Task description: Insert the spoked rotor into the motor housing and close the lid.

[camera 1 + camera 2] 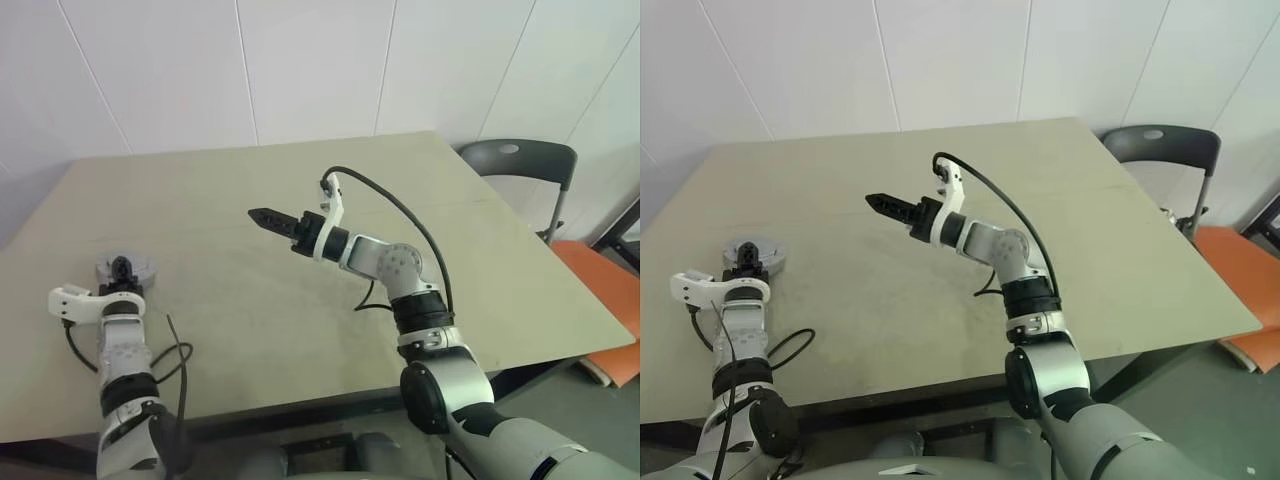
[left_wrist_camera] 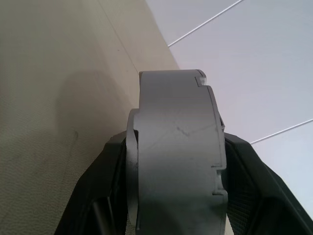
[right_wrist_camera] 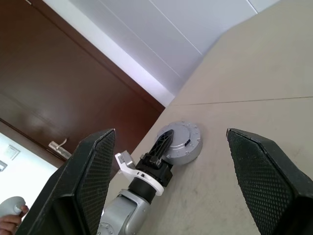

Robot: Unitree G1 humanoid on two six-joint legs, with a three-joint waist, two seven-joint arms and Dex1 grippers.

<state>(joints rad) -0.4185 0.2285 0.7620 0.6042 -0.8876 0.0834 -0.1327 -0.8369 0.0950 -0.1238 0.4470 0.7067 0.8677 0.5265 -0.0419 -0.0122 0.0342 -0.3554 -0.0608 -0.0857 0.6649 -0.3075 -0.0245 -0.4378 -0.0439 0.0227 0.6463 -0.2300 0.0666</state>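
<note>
The left gripper (image 1: pixel 121 268) is at about eight o'clock on the surface (image 1: pixel 230 220), near its left edge, and its two black fingers are about half open and opening at a round grey metal puck (image 3: pixel 182 143). In the left wrist view this puck stands between the fingers, with a plain grey face and small notches on the rim. In the right wrist view it rests on or just above the surface, with a flat pale top and small bolts around the edge. I judge that this is the motor housing with the lid on it, because no copper windings are visible and no separate spoked rotor or loose disc lies anywhere else on the surface. Whether the rotor is inside, I cannot tell from these pictures. The right gripper (image 1: pixel 262 216) hovers above the middle of the surface, at about twelve o'clock from the centre, pointing to nine o'clock toward the left arm. Its fingers are wide apart and hold nothing. The task seems to be close to its end: what may be left is to press or check the lid and to finish releasing the assembled piece.
</note>
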